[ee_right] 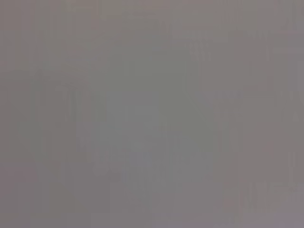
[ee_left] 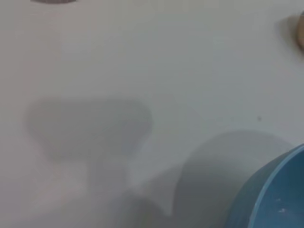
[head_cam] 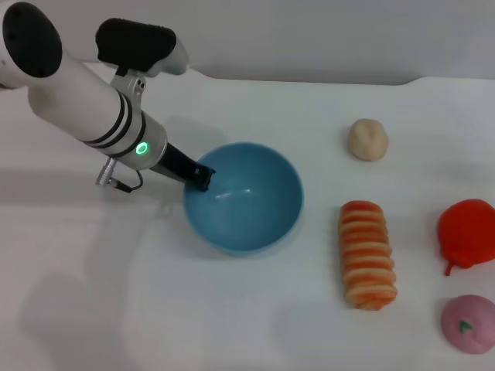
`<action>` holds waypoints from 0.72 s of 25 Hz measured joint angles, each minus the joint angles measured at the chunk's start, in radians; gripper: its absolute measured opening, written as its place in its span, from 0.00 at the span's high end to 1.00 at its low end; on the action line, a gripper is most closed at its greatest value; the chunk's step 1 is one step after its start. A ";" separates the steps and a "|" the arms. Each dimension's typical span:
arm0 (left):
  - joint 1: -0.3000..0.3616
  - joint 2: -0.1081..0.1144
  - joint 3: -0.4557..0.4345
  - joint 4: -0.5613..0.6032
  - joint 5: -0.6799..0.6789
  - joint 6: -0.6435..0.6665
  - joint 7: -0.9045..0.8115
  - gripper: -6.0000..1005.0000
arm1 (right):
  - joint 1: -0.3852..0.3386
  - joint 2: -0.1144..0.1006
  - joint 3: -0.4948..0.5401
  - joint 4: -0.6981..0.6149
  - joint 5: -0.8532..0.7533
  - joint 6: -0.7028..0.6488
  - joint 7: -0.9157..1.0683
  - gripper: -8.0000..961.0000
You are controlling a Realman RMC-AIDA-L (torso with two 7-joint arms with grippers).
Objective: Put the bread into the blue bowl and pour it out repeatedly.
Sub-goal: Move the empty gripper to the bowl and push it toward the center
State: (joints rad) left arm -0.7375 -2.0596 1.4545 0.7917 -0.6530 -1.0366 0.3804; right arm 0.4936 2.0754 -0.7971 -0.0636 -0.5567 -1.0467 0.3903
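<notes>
Gripping the far-left rim of the blue bowl (head_cam: 244,197), your left gripper (head_cam: 203,177) is placed to tip it, though it sits empty. The bread (head_cam: 368,254) lies on the table (head_cam: 116,309) just beside it. Right gripper unseen.

blue bowl (head_cam: 244,197): light-blue, glossy, upright, nothing inside, my left claw (head_cam: 203,177) at its rim | bread (head_cam: 368,254): ribbed orange-and-cream loaf, striped side up, lying flat, just right of bowl, apart
</notes>
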 joint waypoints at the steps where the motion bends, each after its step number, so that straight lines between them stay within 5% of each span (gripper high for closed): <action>1: -0.001 0.000 -0.009 0.000 -0.005 0.000 -0.002 1.00 | 0.004 0.000 0.009 0.000 0.000 0.010 0.004 0.50; 11: 0.012 0.000 -0.158 0.000 -0.018 -0.008 -0.039 0.99 | 0.083 -0.013 -0.007 -0.097 -0.052 0.423 0.344 0.50; 18: 0.017 0.003 -0.180 0.000 -0.029 -0.016 -0.051 0.99 | 0.116 -0.053 -0.220 -0.239 -0.504 0.505 1.024 0.50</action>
State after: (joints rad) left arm -0.7204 -2.0565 1.2740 0.7916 -0.6821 -1.0527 0.3295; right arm 0.6097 2.0220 -1.0174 -0.3027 -1.0611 -0.5420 1.4143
